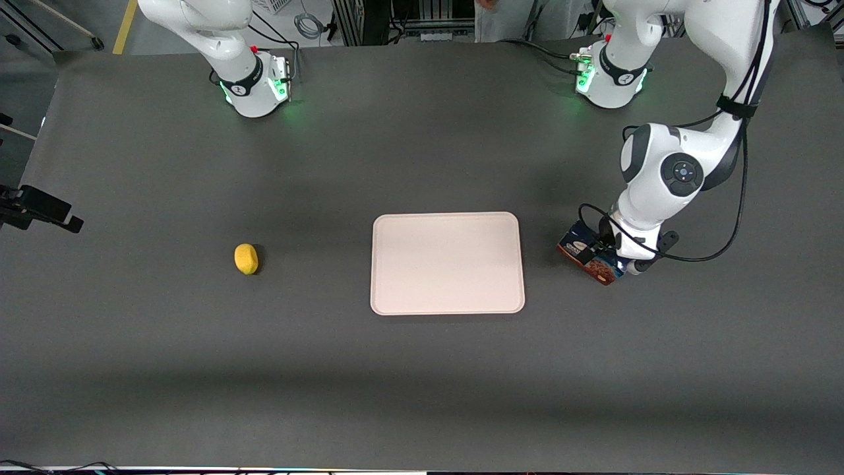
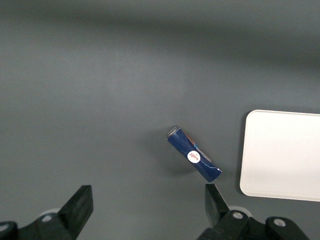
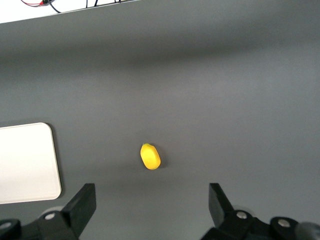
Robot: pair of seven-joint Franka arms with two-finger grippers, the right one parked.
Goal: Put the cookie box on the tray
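Overhead — end effector (image 2: 148,200), gray table (image 1: 422,382)

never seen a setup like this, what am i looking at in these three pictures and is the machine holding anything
These are two white robot arms bolted to a dark table. One picture looks down at the whole table from the front; the other two come from cameras on each arm's wrist.

On the table lie a pale tray, a small navy cookie box beside it, and a yellow lemon-like object toward the parked arm's end.

The working arm's gripper hangs above the box with its fingers spread apart. It holds nothing; the box is not yet on the tray.
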